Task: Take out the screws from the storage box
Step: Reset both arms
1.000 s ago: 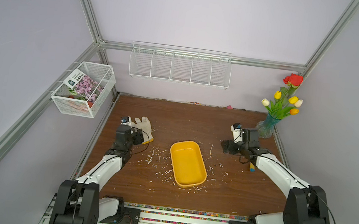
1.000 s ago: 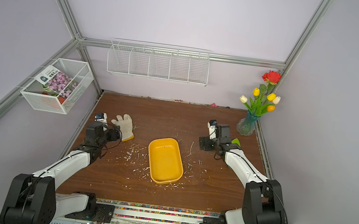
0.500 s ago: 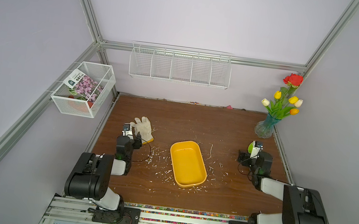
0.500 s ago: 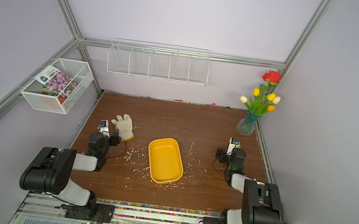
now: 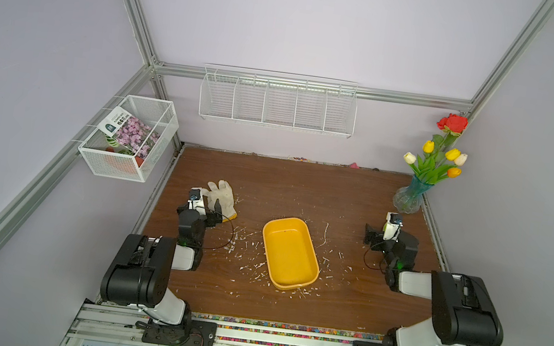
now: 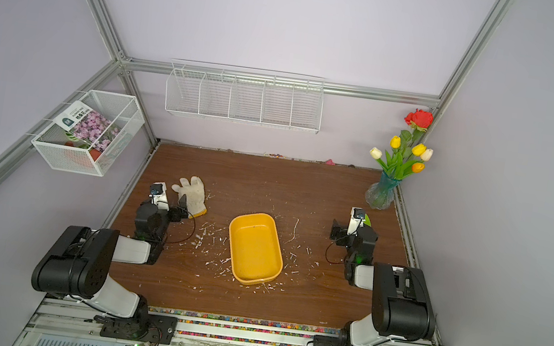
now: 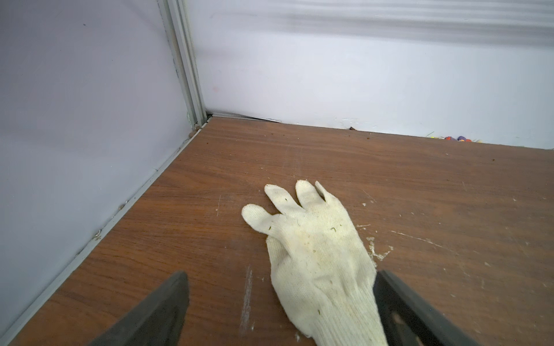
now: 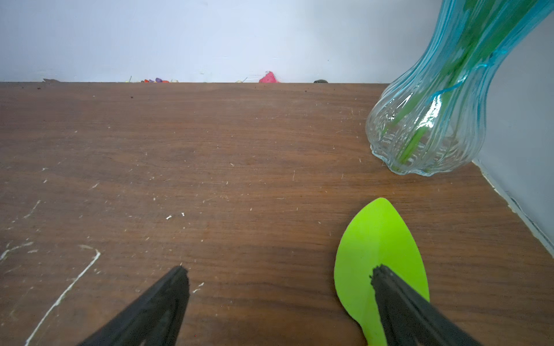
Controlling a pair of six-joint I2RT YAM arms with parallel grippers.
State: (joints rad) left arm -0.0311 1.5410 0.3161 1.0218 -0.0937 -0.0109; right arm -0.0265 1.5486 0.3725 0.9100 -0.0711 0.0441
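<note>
The storage box [image 5: 309,248] [image 6: 273,250], a shallow yellow tub, lies mid-table in both top views; its inside looks bare. I cannot make out any screws. My left gripper [image 5: 204,208] [image 6: 170,203] [image 7: 280,277] rests low at the table's left, open, with the cuff of a white knit glove [image 5: 223,194] [image 6: 194,190] [image 7: 311,245] lying between its spread jaws. At the right side my right gripper [image 5: 386,235] [image 6: 351,232] [image 8: 280,271] is open over bare wood, and one finger overlaps a green leaf [image 8: 377,239]. Both arms are folded back toward the front rail.
White flaky shreds [image 5: 250,251] litter the wood around the tub. A glass vase of flowers [image 5: 410,198] [image 8: 425,128] stands in the back right corner. White wire baskets [image 5: 278,102] [image 5: 129,138] hang on the back and left walls. Walls close in on three sides.
Both arms have folded back toward the front rail. The right gripper is still at the right side near the vase. The left gripper stays by the glove.
</note>
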